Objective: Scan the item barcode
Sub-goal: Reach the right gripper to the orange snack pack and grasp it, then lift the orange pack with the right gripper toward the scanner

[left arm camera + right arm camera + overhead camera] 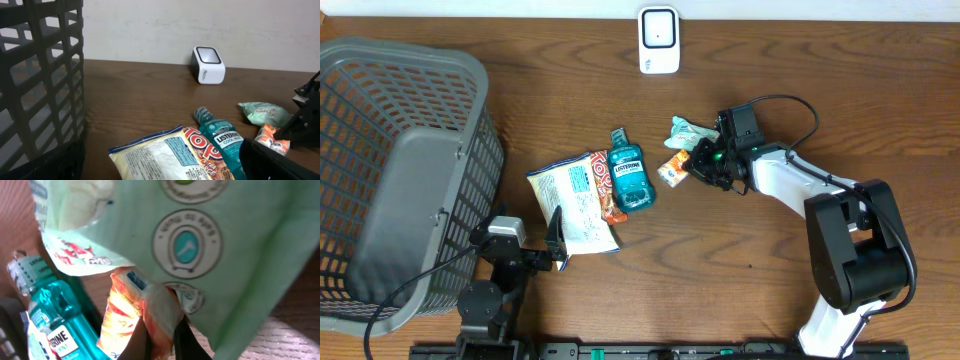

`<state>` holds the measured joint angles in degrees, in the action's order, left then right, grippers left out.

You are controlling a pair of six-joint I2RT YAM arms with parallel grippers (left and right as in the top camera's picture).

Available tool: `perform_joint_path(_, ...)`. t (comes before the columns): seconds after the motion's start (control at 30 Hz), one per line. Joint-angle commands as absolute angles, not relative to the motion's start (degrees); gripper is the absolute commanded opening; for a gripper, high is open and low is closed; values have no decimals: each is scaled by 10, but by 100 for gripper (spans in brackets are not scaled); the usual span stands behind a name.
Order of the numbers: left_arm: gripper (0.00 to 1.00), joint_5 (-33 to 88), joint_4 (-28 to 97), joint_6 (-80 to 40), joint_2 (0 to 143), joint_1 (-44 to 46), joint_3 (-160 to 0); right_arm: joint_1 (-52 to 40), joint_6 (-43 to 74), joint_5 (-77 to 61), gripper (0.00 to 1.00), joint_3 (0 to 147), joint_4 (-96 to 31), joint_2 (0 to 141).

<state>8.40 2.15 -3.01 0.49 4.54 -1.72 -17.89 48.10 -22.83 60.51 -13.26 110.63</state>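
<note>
So the right end effector point(702, 165) is clenched on the orange snack packet point(673, 172). In the right wrist view its two dark fingertips point(186, 342) are pinching the packet's point(125, 315) crinkled edge, so that's a proper grip. The packet sits near the middle of the worktop point(770, 60), just right of the teal mouthwash bottle point(631, 180) and right below a pale green pouch point(688, 130). Up close the pouch point(225, 255) fills most of the wrist view and overlaps the packet's top. I can't tell whether the packet is lifted or flat on the wood. The white scanner point(659, 40) stands at the far edge, well apart from all of it. The left end effector point(556, 240) is spread wide, gripping nothing, parked at the near edge of the big chip bag point(572, 200). Whether it touches the bag, no idea. The chip bag lies just left of the bottle, with the grey mesh basket point(400, 170) taking up the left side. From the left wrist you see the scanner point(208, 65) facing the pile and the bottle point(222, 142) lying on its side.
</note>
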Motion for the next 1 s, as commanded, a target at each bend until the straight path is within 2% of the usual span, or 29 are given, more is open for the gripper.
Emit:
perform_joint_path(0.0,98,83,31,-33,3,43,-2,-176,392,-256,1,592,-154,1135)
perform_joint_path(0.2,98,83,31,-33,3,43,-2,-149,252,-451,1,592,-96,1128)
perform_joint_path(0.27,98,83,31,-33,3,43,-2,-137,207,-541,1,592,-83,1124)
perform_joint_path(0.3,98,83,31,-33,3,43,-2,-125,154,-637,1,592,-79,1119)
perform_joint_path(0.47,98,83,31,-33,3,43,-2,-106,-22,-875,1,592,-104,1117)
perform_joint_path(0.53,98,83,31,-33,3,43,-2,-104,-63,-895,1,592,-138,1115)
perform_joint_path(0.63,98,83,31,-33,3,43,-2,-105,-140,-895,1,592,-208,1111)
perform_joint_path(0.77,98,83,31,-33,3,43,-2,-106,-297,-895,1,592,-363,1102)
perform_joint_path(0.97,98,83,31,-33,3,43,-2,-107,-705,-895,1,592,-742,1070)
